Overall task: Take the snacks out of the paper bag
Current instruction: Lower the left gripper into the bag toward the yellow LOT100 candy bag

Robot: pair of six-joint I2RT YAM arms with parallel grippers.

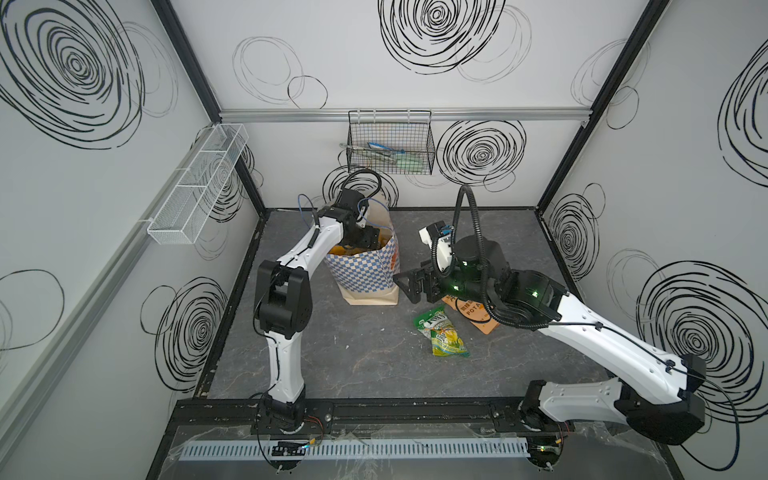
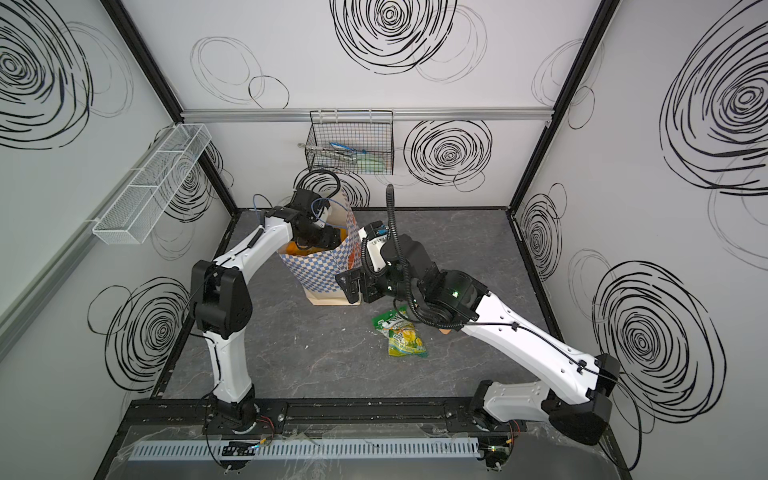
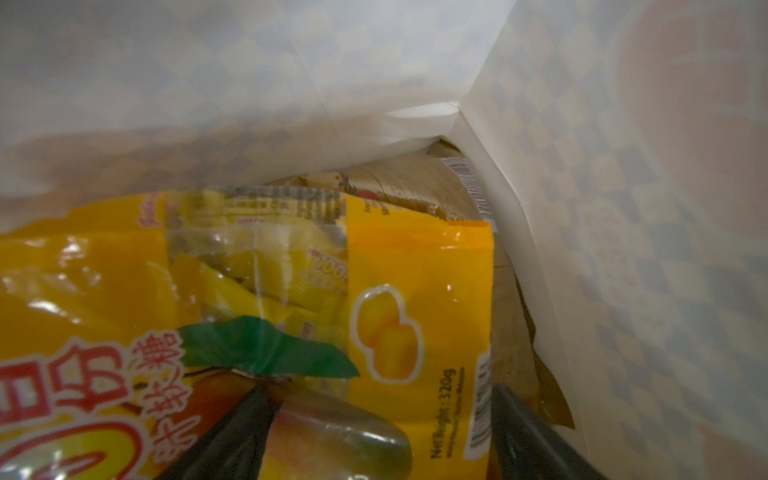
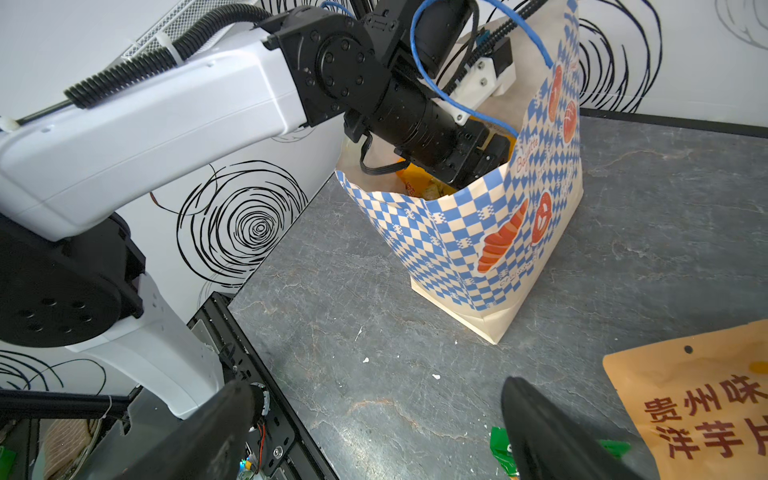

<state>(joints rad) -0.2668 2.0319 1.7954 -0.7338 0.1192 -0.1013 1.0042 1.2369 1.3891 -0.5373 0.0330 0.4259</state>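
While the grey stone-patterned table (image 1: 353, 361) covered the floor of the white booth, the two white-and-black arms took up much of the space above it: the left arm (image 1: 297, 249) bent up and over into the mouth of the bag, and the right arm (image 1: 602, 336) stretched low across the table toward the bag's side. The paper bag (image 1: 368, 272) stood upright near the back of the table, left of the middle in both top views, and a thin blue cable ran along the left arm's wrist. A black wire basket (image 1: 390, 147) hung on the back wall and a white mesh tray (image 1: 195, 187) on the left wall. Two snacks lay on the table to the right of the bag: an orange pouch (image 4: 702, 407) with red Chinese characters, partly under the right arm, and near it a green-and-yellow pack (image 1: 442, 336). Inside the bag a yellow-orange pack (image 3: 415, 257) lay over a brown pack (image 3: 409, 185) against the paper wall. The left gripper (image 3: 380, 395) was down in the bag, its jaws spread wide on either side of the yellow-orange pack's end; whether they touched it could not be told. The right gripper (image 1: 405, 286) hung near the bag's side, jaws wide apart with nothing between them.
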